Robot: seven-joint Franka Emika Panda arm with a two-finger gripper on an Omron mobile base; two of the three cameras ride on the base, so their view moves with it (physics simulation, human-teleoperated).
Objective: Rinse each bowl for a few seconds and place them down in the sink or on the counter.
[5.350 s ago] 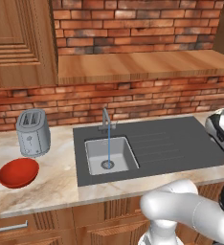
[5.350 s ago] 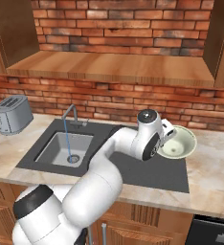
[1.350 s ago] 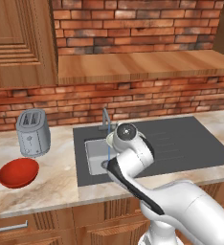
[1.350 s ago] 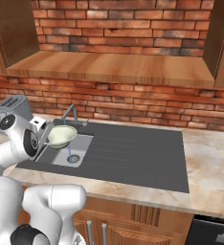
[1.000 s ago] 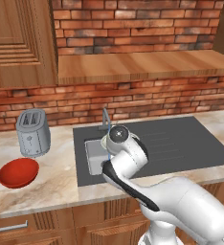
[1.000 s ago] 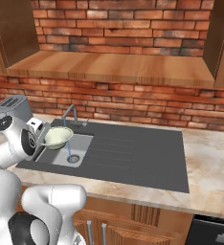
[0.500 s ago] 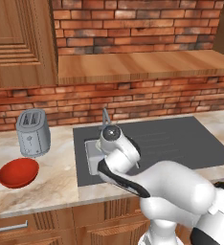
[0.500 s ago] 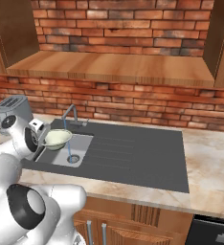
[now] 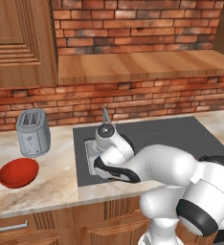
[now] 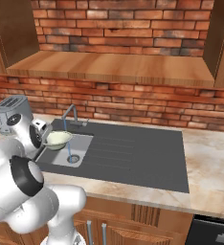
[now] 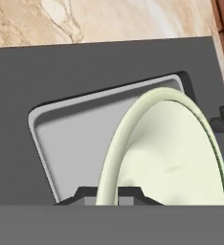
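The pale cream-green bowl (image 10: 58,139) hangs tilted over the sink's steel basin (image 10: 78,146), to the left of the faucet (image 10: 69,112). My gripper (image 10: 47,138) is shut on its rim. A thin blue water stream runs down beside the bowl's right edge to the drain. In the hand view the bowl (image 11: 181,158) stands on edge above the basin (image 11: 80,139), its rim pinched in my gripper (image 11: 110,195). The glossy red bowl (image 9: 18,172) lies on the marble counter (image 9: 61,167), left of the sink unit (image 9: 181,134). My arm hides most of the basin in the left base view.
A silver toaster (image 9: 33,132) stands on the counter behind the red bowl, against the brick wall. The ribbed drainboard (image 10: 133,153) stretches right of the basin, with more counter (image 10: 209,172) beyond. A wooden shelf (image 10: 109,69) runs above the faucet.
The bowl came from the right counter to over the basin. Over the last second it has barely shifted, while the arm folded further left and closer to the cameras.
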